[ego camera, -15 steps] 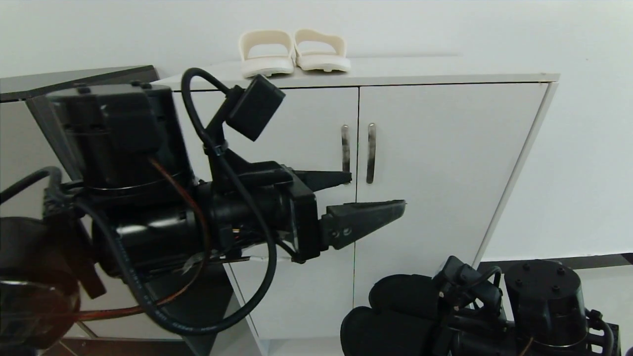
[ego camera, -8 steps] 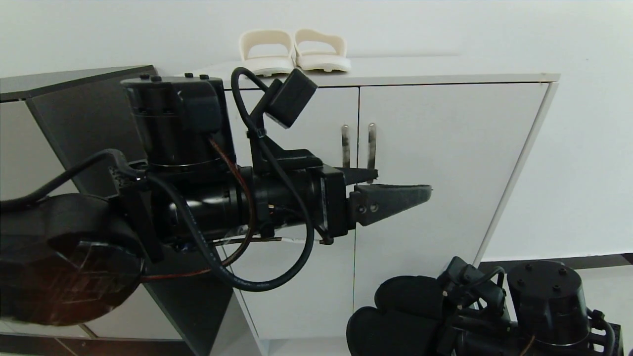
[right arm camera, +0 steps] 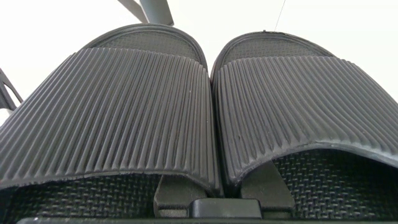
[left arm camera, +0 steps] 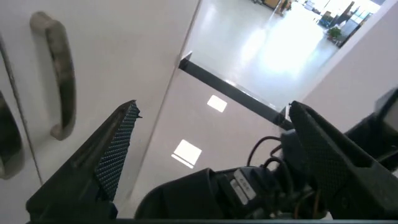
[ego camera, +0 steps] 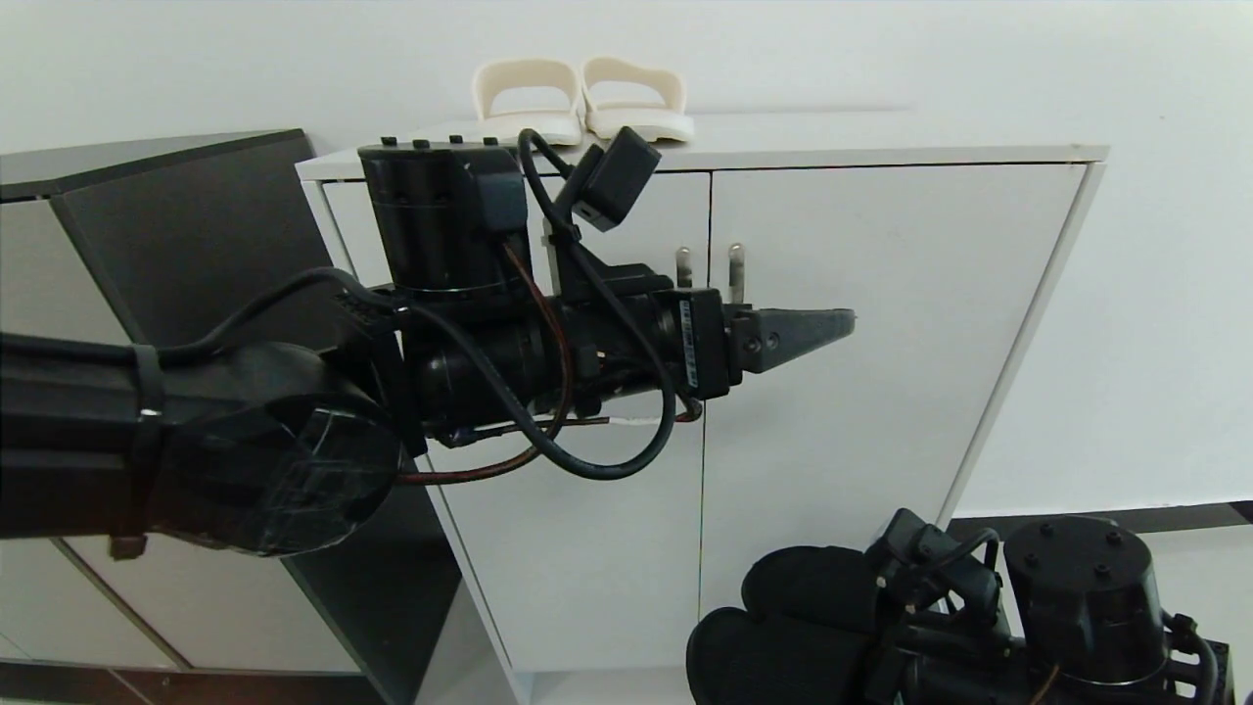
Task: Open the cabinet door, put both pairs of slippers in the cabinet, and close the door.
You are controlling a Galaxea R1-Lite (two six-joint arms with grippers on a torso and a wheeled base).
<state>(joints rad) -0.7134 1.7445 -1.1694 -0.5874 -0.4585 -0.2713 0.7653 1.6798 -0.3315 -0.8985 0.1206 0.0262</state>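
Cabinet shut — cream slippers atop; right gripper holds black slippers.

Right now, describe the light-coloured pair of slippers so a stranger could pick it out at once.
Find the white two-door cabinet against the white wall. On its top, above the left door, the cream slippers sit side by side. The black slippers, low by the right arm, are dark and ribbed; these are pale, smooth and up high.
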